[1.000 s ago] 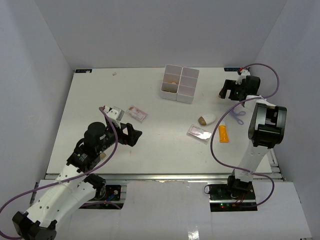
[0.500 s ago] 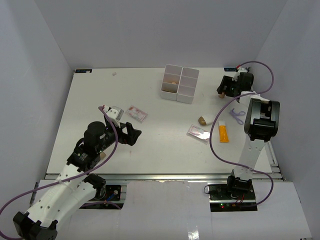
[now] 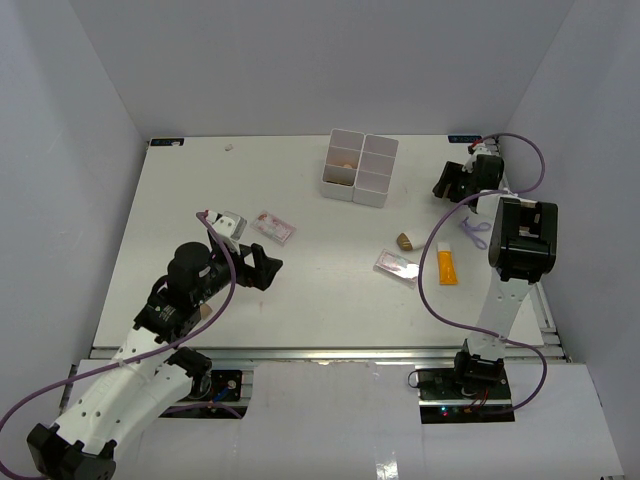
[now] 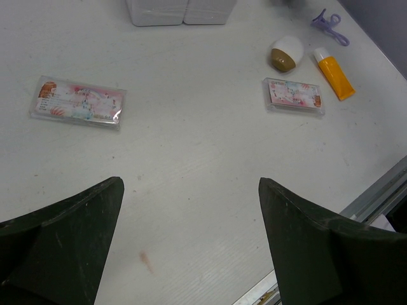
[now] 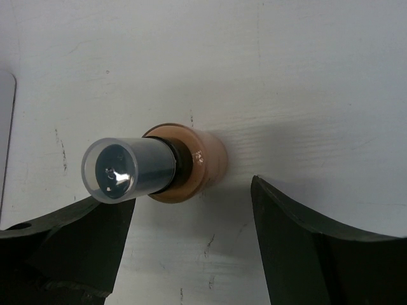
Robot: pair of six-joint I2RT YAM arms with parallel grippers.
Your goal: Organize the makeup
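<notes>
From above, the left gripper hangs over the table's left half, fingers wide, holding nothing. A packet lies just beyond it. The right gripper is low at the far right, beside the box but apart from it; the bottle under it cannot be made out here. Mid-table, near one another, lie a white-gold piece, a second packet, a tube and a purple clip.

The left wrist view shows the left gripper spread wide above bare table, with the packet, second packet, piece, tube, clip and box ahead.

In the right wrist view the bottle stands upright, dark cap up, between the fingers of the right gripper. These stand apart, the right one clear of the bottle; whether the left one touches cannot be told.
</notes>
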